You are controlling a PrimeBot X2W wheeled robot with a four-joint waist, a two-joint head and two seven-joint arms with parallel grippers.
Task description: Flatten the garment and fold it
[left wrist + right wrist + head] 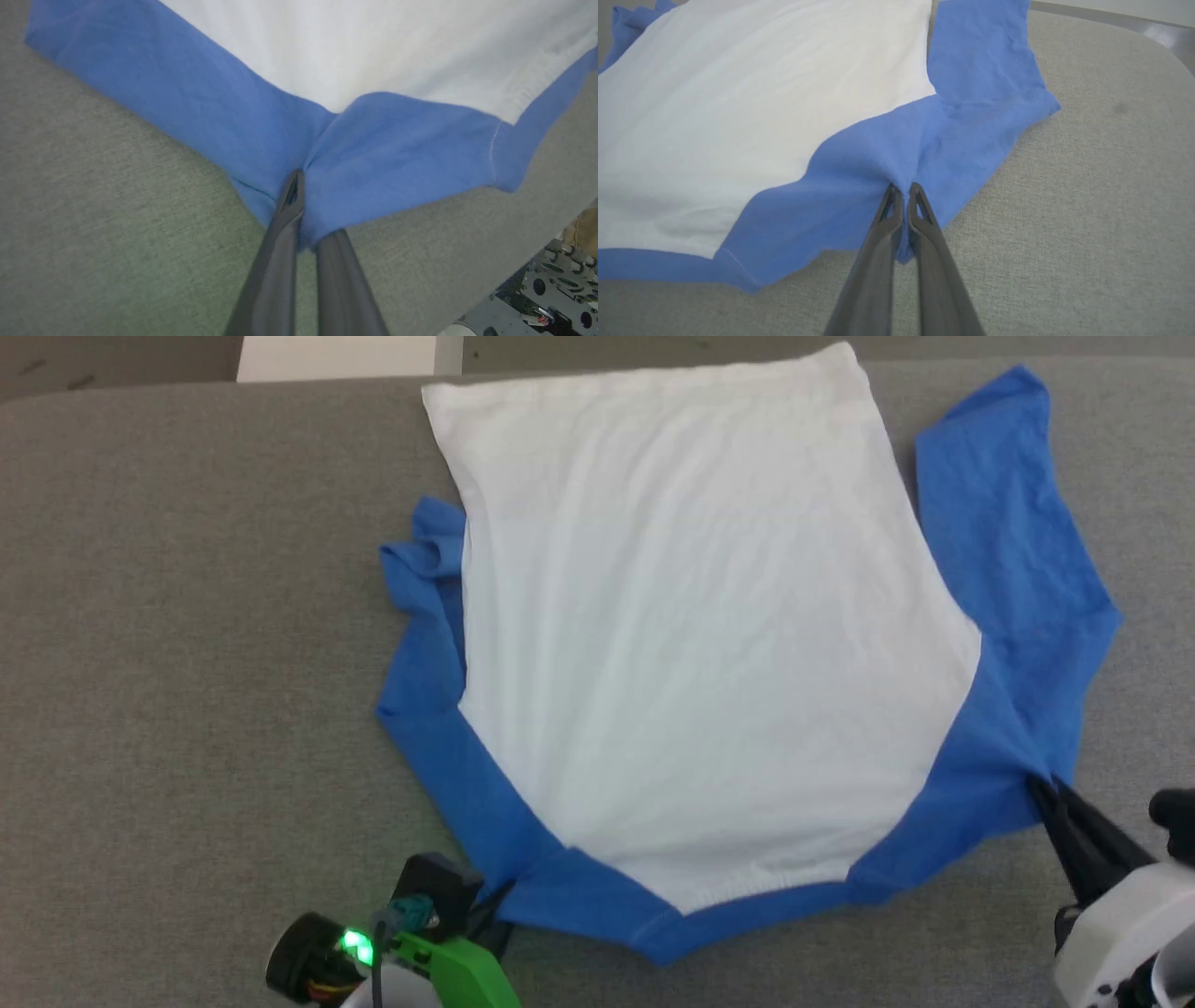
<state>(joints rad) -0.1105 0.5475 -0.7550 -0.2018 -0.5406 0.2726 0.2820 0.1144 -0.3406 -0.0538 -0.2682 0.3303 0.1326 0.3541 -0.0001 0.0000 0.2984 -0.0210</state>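
On the grey counter [187,663] the shirt [691,644] is lying mostly spread, white body up, w/ the neckband [747,907] at its near edge & the hem [644,383] at its far edge.

At the shirt's near-left corner the left tool [306,205] is pinching blue shoulder cloth. Its fingers are closed tight, one on top & the other going under the fabric, w/ a small ridge of cloth rising at the grip. At the shirt's near-right corner the right tool [903,196] is doing the same, fingers clamped together on a fold of blue where the right sleeve [1008,523] is joining the body.

Both are gripping, the left low, close to the counter, & the right higher up. That's prob. so the two shoulders can be drawn apart & toward the robot, tensioning the white panel & taking out the faint creases running across it.

Right sleeve is lying doubled back along the shirt's right side, pointing toward the hem, fairly flat. Left sleeve [420,588] is sitting bunched against the shirt's left side, cuff end crumpled. How much is hiding under the body, can't tell.

Flattening is looking approx done for the body but not the sleeves, & no fold is made yet. Next move prob. needs an even pull from both corners. An uneven one risks skewing the thin cloth or dragging the shirt off square.
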